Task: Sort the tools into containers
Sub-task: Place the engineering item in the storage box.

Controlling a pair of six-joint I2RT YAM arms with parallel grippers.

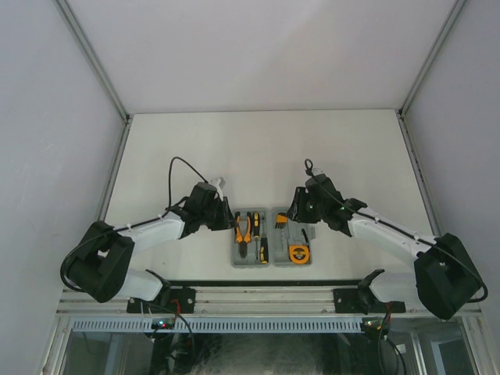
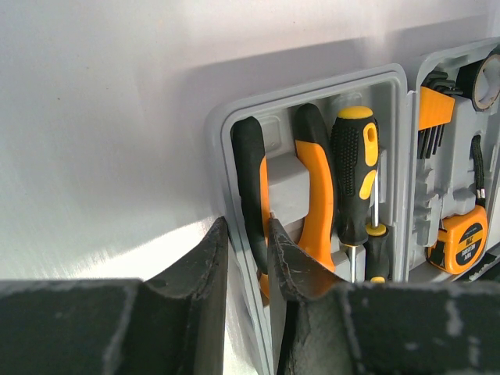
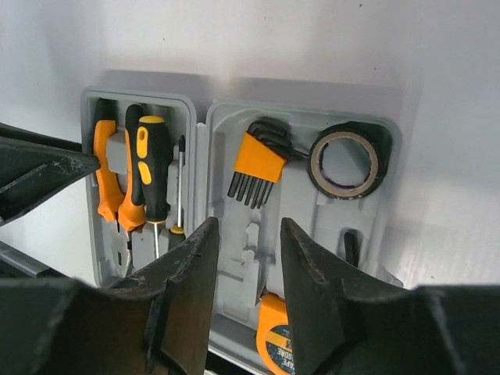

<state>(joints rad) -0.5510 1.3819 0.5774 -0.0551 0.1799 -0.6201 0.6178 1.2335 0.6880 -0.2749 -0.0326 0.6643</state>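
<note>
Table [image 1: 266,148]: white, with the case on it near the front edge, between my two arms.

Left arm [image 1: 156,230] reaches in from the left and right arm [image 1: 383,230] from the right, both wrists at the case.

Case [image 3: 242,266]: grey, lying open and flat, two halves side by side.

Left gripper [image 2: 246,226]: fingers a narrow gap apart, astride the case's left wall, one outside and one over the pliers. Can't tell if they pinch the wall.

Right gripper [image 3: 249,224]: fingers apart with nothing between them, over the right half.

Left half:
- pliers [image 2: 316,195] in the leftmost recess
- big screwdriver [image 2: 355,172] just right of the pliers
- small screwdriver [image 2: 376,234] beside it, by the hinge

Right half:
- tape measure [image 2: 461,238] at the near end
- hex keys [image 3: 258,164] at the far end on the hinge side
- ring [image 3: 316,166] just beside the hex keys, in the far outer corner

All tools but the hex keys are seated in recesses; the hex keys lie askew.
</note>
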